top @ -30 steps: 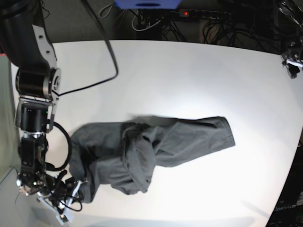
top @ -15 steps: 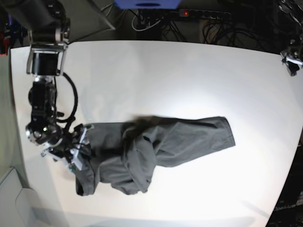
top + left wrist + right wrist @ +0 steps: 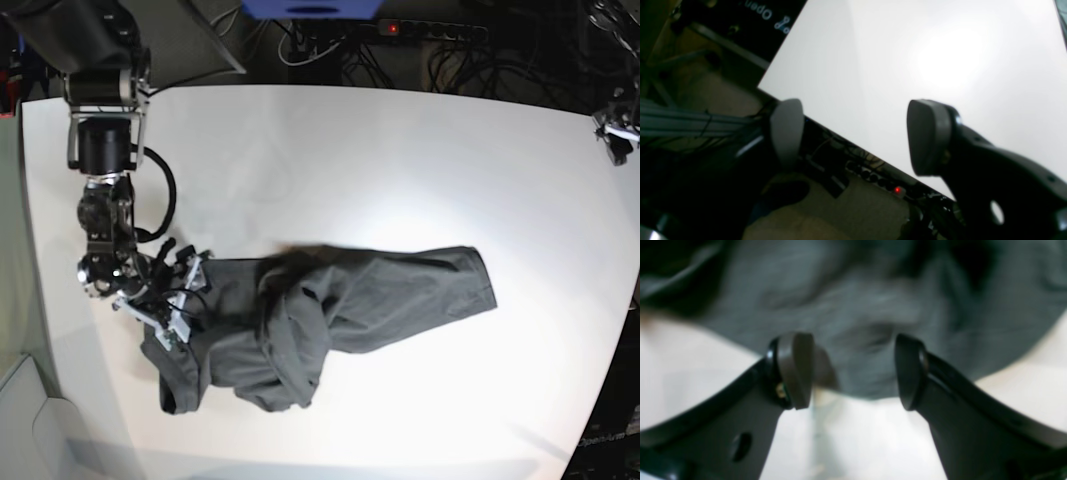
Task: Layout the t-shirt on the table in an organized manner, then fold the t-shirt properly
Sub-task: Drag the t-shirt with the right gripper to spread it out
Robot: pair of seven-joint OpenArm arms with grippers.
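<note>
Overhead glare whitens the table (image 3: 400,160); right wrist view blurred.

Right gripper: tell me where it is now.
In the base view the right gripper sits at the left side of the table, at the left end of the crumpled t-shirt. Its wrist view shows open jaws with grey cloth just beyond them.
</note>
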